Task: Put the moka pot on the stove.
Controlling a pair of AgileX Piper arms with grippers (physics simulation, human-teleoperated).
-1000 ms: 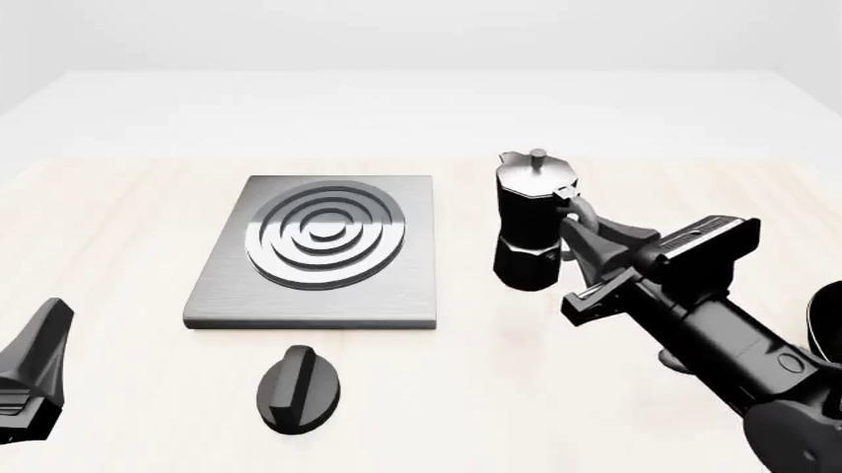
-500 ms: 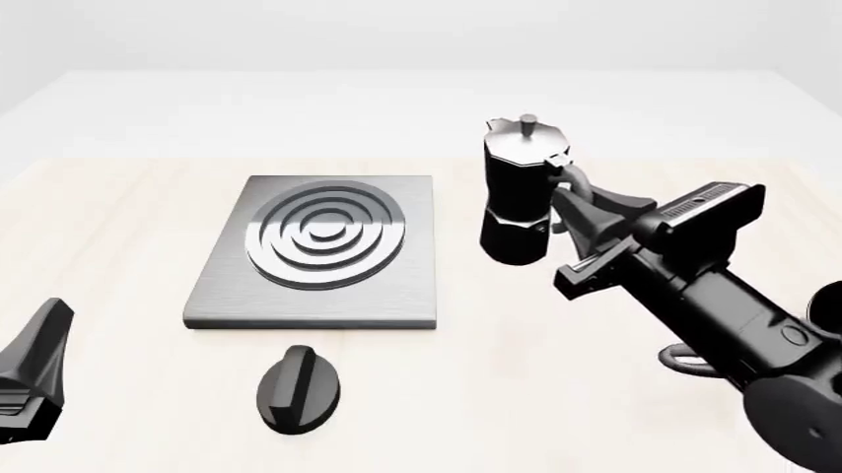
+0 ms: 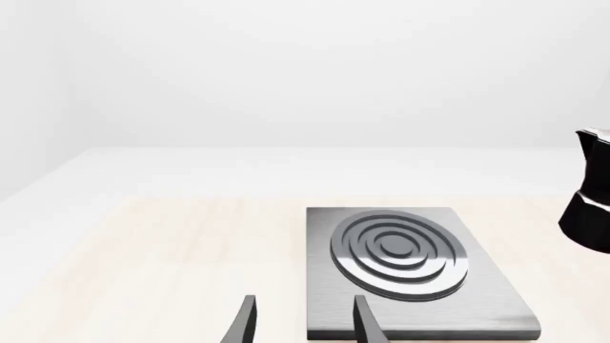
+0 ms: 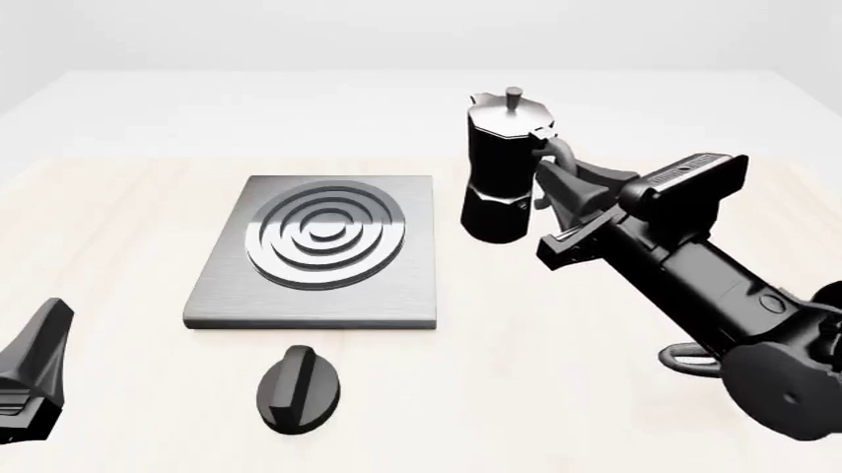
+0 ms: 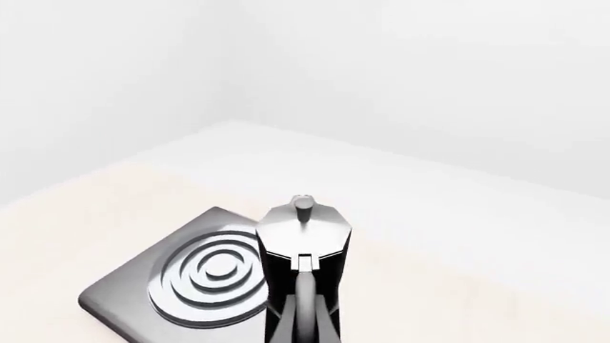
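Note:
The moka pot (image 4: pixel 502 172), black-bodied with a silver knobbed lid, hangs upright above the table just right of the stove (image 4: pixel 318 251). My right gripper (image 4: pixel 555 193) is shut on its curved black handle. In the right wrist view the moka pot (image 5: pixel 305 268) fills the middle, with the stove (image 5: pixel 186 289) lower and to one side of it. The left wrist view shows the stove (image 3: pixel 405 266) ahead of my left gripper (image 3: pixel 303 325), whose fingers stand apart with nothing between them, and the moka pot (image 3: pixel 589 200) at the frame's edge. My left gripper (image 4: pixel 34 370) rests at the front left.
A black oval knob (image 4: pixel 299 387) lies on the table just in front of the stove's near edge. The pale wooden table (image 4: pixel 118 217) ends in a far edge behind the stove.
My right gripper has lifted the moka pot and carried it left toward the stove. The left arm has not moved.

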